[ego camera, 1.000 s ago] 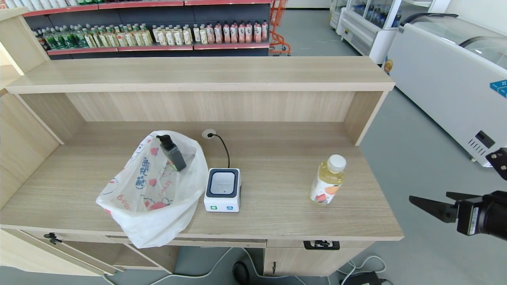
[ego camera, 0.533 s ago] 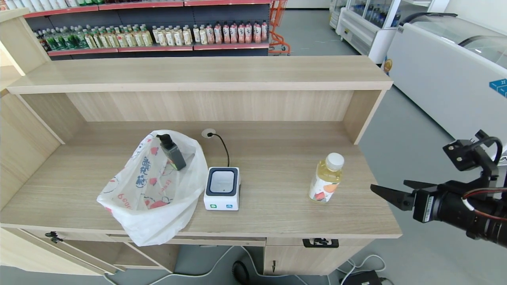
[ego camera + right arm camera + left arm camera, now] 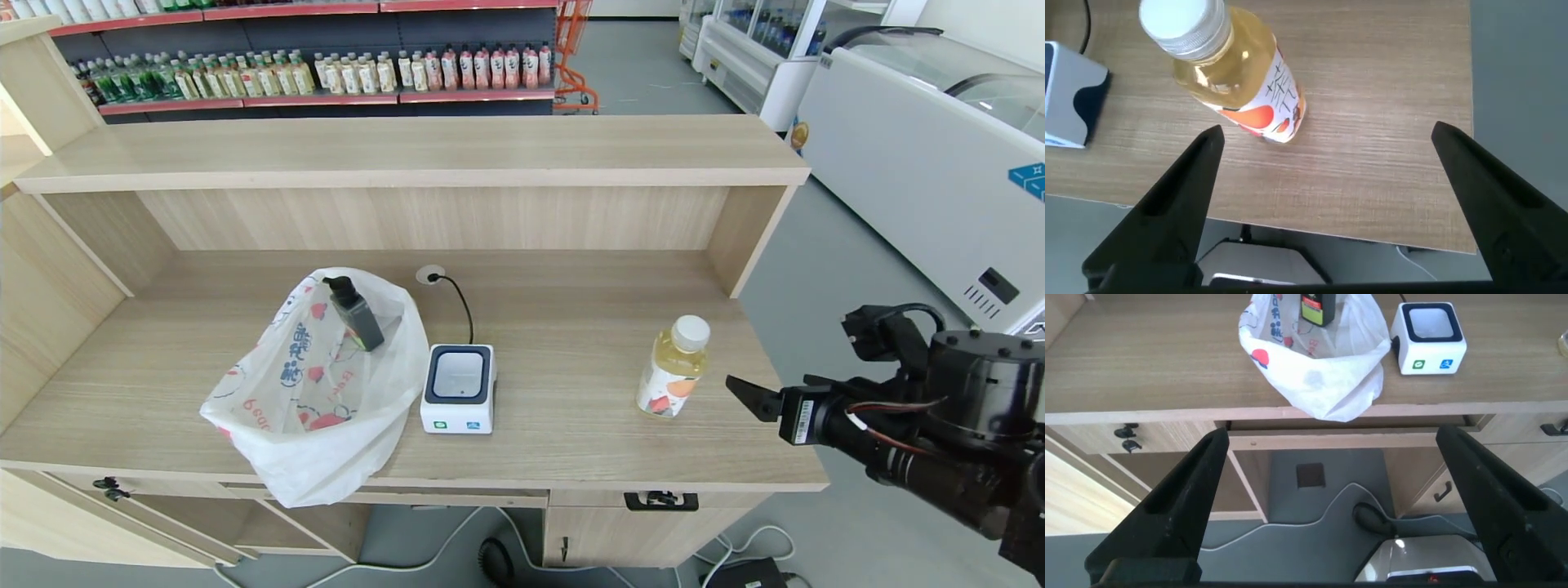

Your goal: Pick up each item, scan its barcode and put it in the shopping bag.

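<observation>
Bottle point(image 3: 674, 367) upright on the counter point(image 3: 571, 445); right hand point(image 3: 1327, 140) at its three o'clock, spread wide; left hand point(image 3: 1331, 437) wide too.

Pump bottle point(image 3: 355, 314): lower body is in plain view in the shopping bag point(image 3: 310, 408).
Scanner point(image 3: 1068, 102): part is being cut off by the picture's edge in the right wrist view.
Scanner cable point(image 3: 465, 314): near end is being hidden behind the scanner.
Shelf drinks point(image 3: 326, 73): labels are being shown too small to tell.
</observation>
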`<state>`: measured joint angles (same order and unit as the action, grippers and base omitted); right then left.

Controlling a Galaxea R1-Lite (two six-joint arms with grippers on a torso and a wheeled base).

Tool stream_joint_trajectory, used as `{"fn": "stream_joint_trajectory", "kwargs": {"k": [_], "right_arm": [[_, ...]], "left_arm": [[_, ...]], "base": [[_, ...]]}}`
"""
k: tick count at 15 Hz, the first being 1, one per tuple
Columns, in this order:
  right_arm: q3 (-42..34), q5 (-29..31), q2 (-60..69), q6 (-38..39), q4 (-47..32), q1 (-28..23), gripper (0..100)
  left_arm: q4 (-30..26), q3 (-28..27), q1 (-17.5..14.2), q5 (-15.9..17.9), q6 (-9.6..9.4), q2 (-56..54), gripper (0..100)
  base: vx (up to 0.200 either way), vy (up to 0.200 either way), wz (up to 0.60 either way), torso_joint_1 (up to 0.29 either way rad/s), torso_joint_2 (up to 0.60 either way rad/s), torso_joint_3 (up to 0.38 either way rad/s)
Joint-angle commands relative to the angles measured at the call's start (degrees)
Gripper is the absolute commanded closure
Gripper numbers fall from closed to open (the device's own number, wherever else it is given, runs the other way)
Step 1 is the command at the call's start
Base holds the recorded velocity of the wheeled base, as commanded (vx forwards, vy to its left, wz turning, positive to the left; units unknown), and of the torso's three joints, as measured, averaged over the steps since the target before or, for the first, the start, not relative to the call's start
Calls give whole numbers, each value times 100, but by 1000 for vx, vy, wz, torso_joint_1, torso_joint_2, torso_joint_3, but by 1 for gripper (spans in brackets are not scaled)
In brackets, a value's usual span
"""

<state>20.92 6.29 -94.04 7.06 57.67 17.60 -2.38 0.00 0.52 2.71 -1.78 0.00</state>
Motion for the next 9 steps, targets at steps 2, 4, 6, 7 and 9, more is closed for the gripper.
{"fn": "stream_joint_trajectory", "kwargs": {"k": [2,4,6,7,9], "right_arm": [[-9,232,-651,331,244,384,0],[53,250,-809,630,271,639,0],[158,470,-1099,630,490,665,0],[237,681,-1266,630,622,665,0],[387,733,-1451,639,745,657,0]], "left_arm": [[0,0,0,2,2,9,0],[0,0,0,2,2,0,0],[0,0,0,2,2,0,0],[0,0,0,2,2,0,0],[0,0,0,2,2,0,0]], "base": [[0,0,0,0,0,0],[0,0,0,0,0,0],[0,0,0,0,0,0],[0,0,0,0,0,0],[0,0,0,0,0,0]]}}
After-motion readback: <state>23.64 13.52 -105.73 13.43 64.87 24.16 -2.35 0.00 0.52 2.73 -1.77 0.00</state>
